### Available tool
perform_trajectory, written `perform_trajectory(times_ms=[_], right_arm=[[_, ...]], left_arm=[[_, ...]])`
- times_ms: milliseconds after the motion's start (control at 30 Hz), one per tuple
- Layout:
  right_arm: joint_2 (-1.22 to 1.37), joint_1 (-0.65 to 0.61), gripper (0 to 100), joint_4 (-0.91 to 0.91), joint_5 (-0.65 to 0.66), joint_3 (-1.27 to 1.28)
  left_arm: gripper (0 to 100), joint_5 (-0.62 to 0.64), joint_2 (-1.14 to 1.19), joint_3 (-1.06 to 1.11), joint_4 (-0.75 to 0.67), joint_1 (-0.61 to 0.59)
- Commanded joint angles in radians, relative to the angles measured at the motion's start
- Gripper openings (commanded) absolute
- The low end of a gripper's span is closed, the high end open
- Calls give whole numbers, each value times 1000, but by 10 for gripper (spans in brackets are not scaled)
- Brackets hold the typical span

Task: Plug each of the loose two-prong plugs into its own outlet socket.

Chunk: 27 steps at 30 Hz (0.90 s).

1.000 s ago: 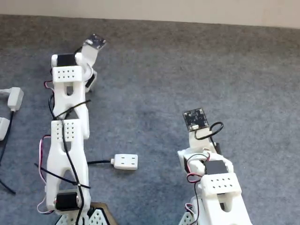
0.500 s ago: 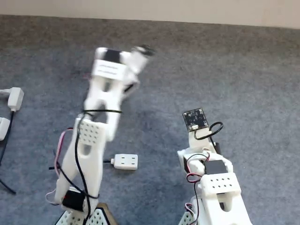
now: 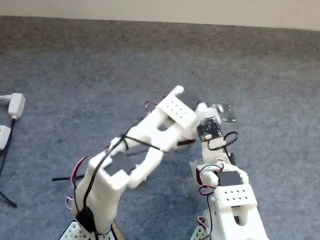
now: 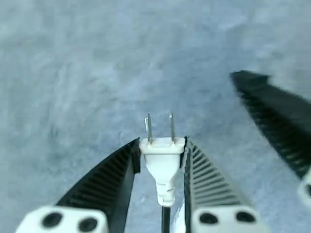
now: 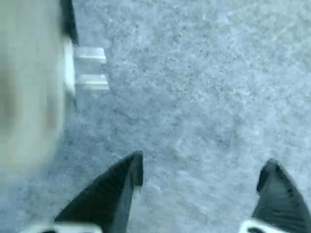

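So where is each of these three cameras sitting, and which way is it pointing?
High view: fixed overhead, looking down at the grey carpet; both arms show, the left arm angled toward the right arm.
Left wrist view: on the left wrist, looking along the left gripper, shut on the two-prong plug.
Right wrist view: on the right wrist, looking down past the open right gripper at carpet.
Shared: both wrist views show the plug's prongs.

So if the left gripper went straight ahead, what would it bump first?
Probably the grey carpet, prongs first. The left gripper holds a two-prong plug aimed at bare carpet; a finger of the right gripper sits aside, though depth is unclear.
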Motion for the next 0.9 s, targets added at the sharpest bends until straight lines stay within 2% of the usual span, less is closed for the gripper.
perform_trajectory(times_ms=[0,133,333,400,733,867], right_arm=[[-18,-8,361,-16,8,-8],[-18,-8,361,-16,8,-8],[-18,-8,361,-16,8,-8],[-18,-8,361,-16,8,-8],[-19,10,361,-7,2,-18],[-54,24,361,67,-5,-117]], left_arm=[[4,11,-225,268,-137,53],[14,11,-358,438,-195,39],[246,12,-486,542,-198,-15],[281,14,-507,552,-196,-50],[256,14,-512,545,-206,-223],[256,12,-492,553,-270,-272]])
